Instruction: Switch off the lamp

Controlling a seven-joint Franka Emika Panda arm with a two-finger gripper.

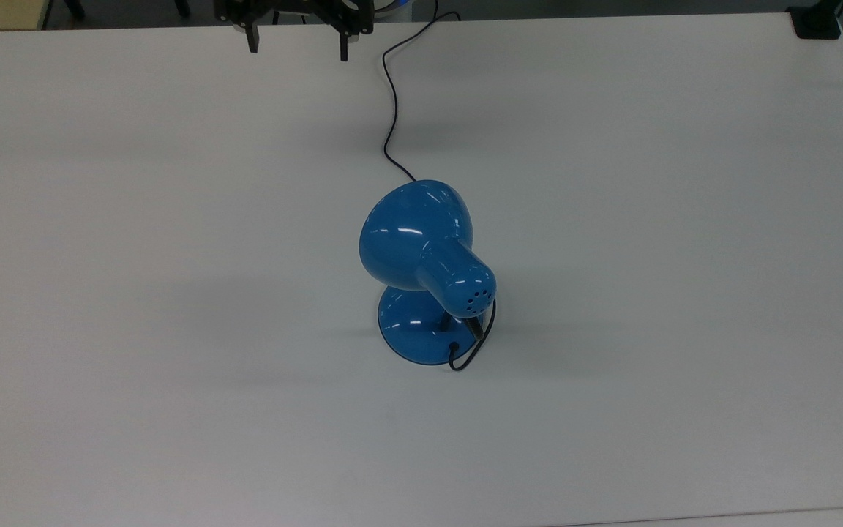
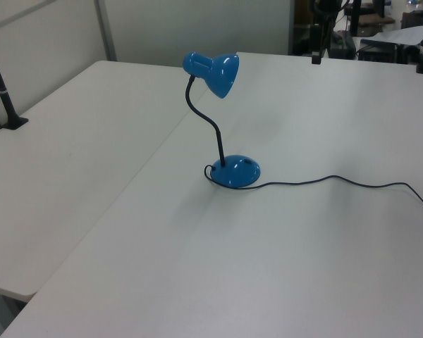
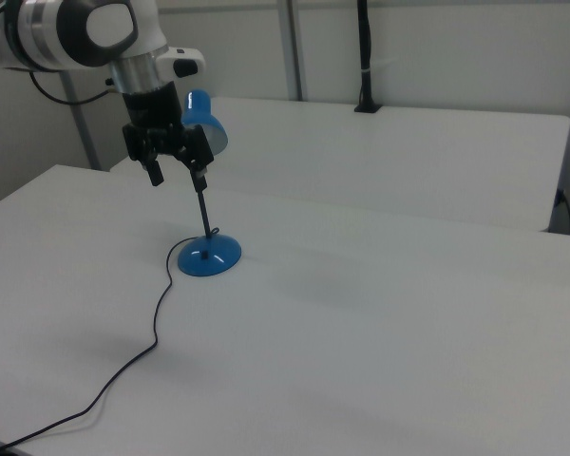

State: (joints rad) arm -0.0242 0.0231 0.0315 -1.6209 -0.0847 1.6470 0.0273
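White bench (image 1: 648,183) holds a glossy blue bell-shaded desk lamp (image 1: 421,252); well apart, the black robot hand (image 1: 296,44) hangs released, fingers spread.

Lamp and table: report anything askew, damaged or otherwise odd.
Nothing stands out. The lamp stands upright on its round base, shade tilted on the bent neck, with no visible damage. Its cord trails loosely across the table. The gripper hangs open, well clear of the lamp.
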